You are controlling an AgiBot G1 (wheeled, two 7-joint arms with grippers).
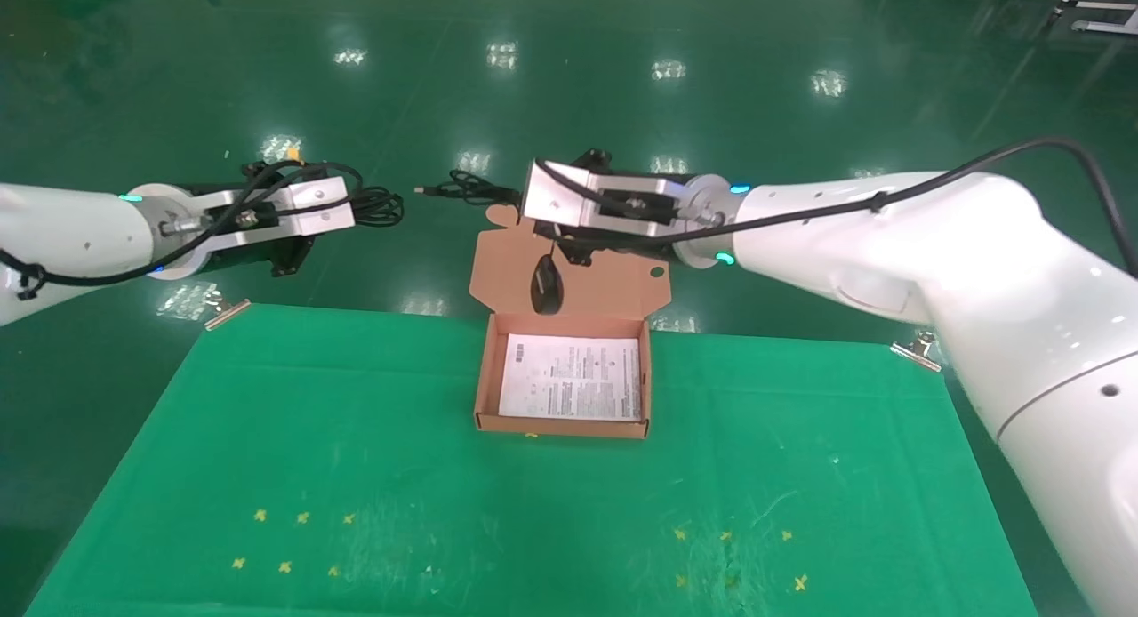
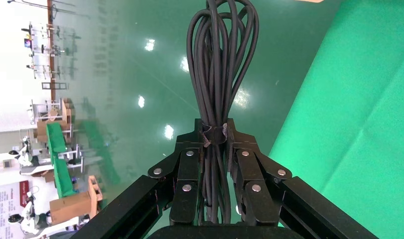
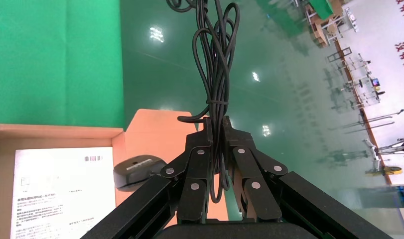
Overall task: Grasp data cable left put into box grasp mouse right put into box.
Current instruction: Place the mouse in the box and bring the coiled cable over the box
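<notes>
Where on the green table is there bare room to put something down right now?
Broad bare green cloth lies on both sides of the shallow orange-brown cardboard box and in front of it, apart from small yellow marks. It is crowded behind the box, where the small black oval mouse hangs over the lid.

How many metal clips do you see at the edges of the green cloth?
2: one metal clip at the green cloth's far left corner, another metal clip at its far right corner. The near edge is outside the view.
</notes>
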